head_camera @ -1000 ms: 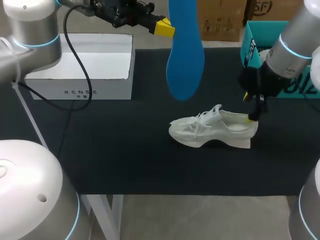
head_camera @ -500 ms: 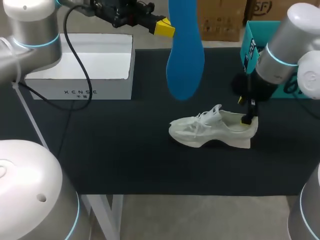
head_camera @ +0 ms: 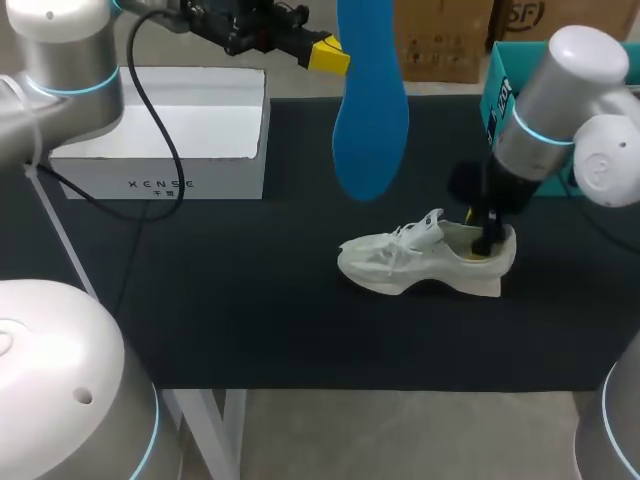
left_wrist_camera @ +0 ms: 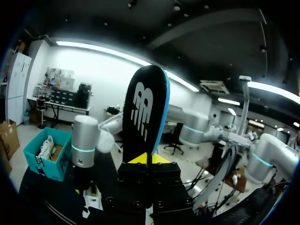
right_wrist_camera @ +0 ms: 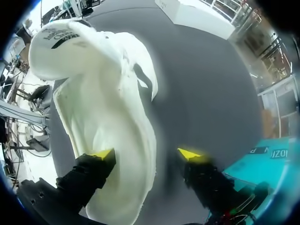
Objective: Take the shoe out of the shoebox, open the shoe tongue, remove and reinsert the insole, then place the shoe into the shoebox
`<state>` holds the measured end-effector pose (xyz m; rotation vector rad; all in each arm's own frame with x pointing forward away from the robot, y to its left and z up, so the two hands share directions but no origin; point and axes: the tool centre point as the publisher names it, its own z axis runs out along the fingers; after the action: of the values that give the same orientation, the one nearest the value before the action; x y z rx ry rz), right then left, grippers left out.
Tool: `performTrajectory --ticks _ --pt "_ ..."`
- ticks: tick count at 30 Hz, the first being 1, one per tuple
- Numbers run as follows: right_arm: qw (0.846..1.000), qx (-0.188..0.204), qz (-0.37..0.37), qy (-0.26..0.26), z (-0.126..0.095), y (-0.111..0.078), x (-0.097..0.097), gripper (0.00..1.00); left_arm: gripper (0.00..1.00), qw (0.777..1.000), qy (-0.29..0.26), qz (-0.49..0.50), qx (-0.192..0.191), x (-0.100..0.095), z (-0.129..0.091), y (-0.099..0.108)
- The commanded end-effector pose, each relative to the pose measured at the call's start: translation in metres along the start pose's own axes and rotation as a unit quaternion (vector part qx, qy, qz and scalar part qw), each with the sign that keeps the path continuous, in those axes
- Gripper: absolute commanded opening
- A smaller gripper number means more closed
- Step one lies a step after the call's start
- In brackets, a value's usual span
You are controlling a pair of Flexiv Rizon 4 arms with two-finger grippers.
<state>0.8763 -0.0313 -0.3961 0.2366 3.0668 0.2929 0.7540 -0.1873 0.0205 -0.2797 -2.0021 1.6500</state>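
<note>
The white shoe (head_camera: 425, 262) stands on its sole on the dark desk (head_camera: 250, 300), right of the middle, toe pointing toward the left arm's side, outside both boxes; the right pincer (head_camera: 487, 240) has its tips at the heel opening. The right wrist view shows its fingers (right_wrist_camera: 101, 157) spread apart, one yellow tip inside the heel on the pale lining, the other outside over the desk, the heel wall between them and not gripped; the pincer is released. The left pincer (head_camera: 330, 55) hangs high above the desk's far side, clenched on the blue insole (head_camera: 370, 110); the insole's rounded end hangs down above the shoe's toe, well clear of it. The open white shoebox (head_camera: 170, 135) sits at the far left of the desk; a teal box (head_camera: 497, 95) sits at the far right, behind the right arm.
</note>
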Motion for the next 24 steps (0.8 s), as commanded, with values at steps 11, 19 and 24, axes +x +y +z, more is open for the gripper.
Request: performTrajectory --ticks 11,19,24 --pt "1.0 0.003 0.004 -0.01 -0.003 -0.002 0.006 0.0 0.0 1.0 0.0 0.0 -0.001 0.0 0.0 0.0" --pt "1.0 -0.007 0.004 -0.027 -0.028 -0.002 0.008 0.0 0.0 1.0 0.0 0.0 -0.001 0.0 0.0 0.0" --pt "0.999 0.006 -0.006 -0.043 -0.053 0.0 0.008 0.0 0.0 1.0 0.0 0.0 -0.001 0.0 0.0 0.0"
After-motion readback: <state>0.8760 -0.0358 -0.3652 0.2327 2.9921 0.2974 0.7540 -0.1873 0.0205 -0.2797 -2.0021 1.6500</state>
